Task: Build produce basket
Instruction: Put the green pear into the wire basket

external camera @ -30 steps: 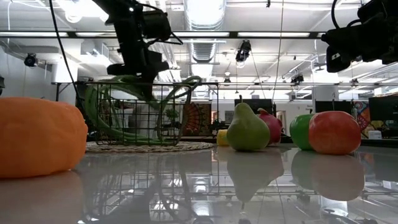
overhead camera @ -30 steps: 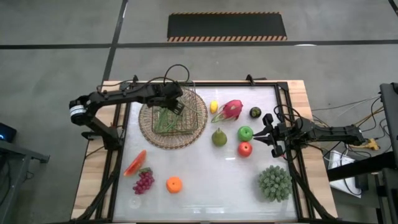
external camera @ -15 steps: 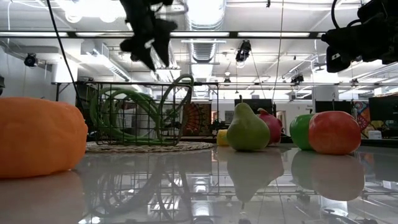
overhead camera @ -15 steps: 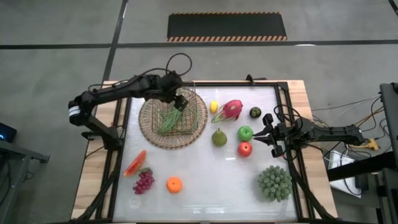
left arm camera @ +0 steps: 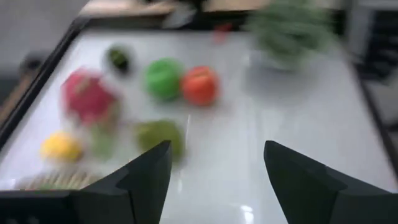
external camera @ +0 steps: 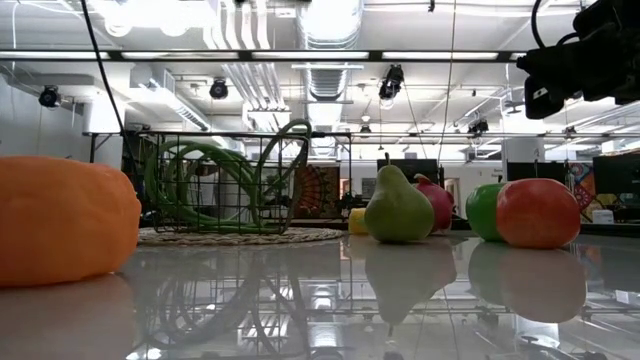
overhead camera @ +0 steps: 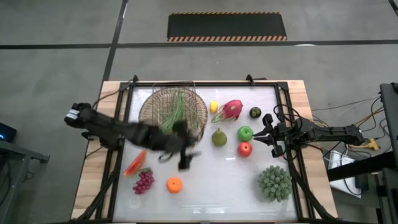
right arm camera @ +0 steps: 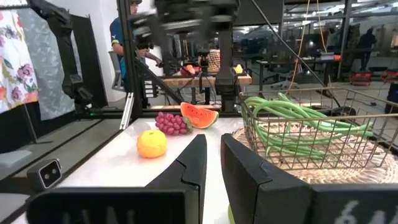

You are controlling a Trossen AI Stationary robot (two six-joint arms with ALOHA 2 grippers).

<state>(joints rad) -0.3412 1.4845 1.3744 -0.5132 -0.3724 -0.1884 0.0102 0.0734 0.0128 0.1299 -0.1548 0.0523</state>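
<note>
A watermelon slice [overhead camera: 134, 163], grapes [overhead camera: 143, 182] and an orange [overhead camera: 174, 184] are seen on the desk [overhead camera: 211, 180]'s left. The left hand [overhead camera: 185, 155], fingers apart and empty, is blurred just below the basket [overhead camera: 155, 106], which holds the green beans [overhead camera: 175, 109]. Past it, near the desk's middle, a lemon [overhead camera: 214, 106], dragon fruit [overhead camera: 231, 109], pear [overhead camera: 219, 137], green apple [overhead camera: 245, 133] and red apple [overhead camera: 245, 149] are spread. The right hand [overhead camera: 268, 134], fingers nearly together, is held just right of the apples.
</note>
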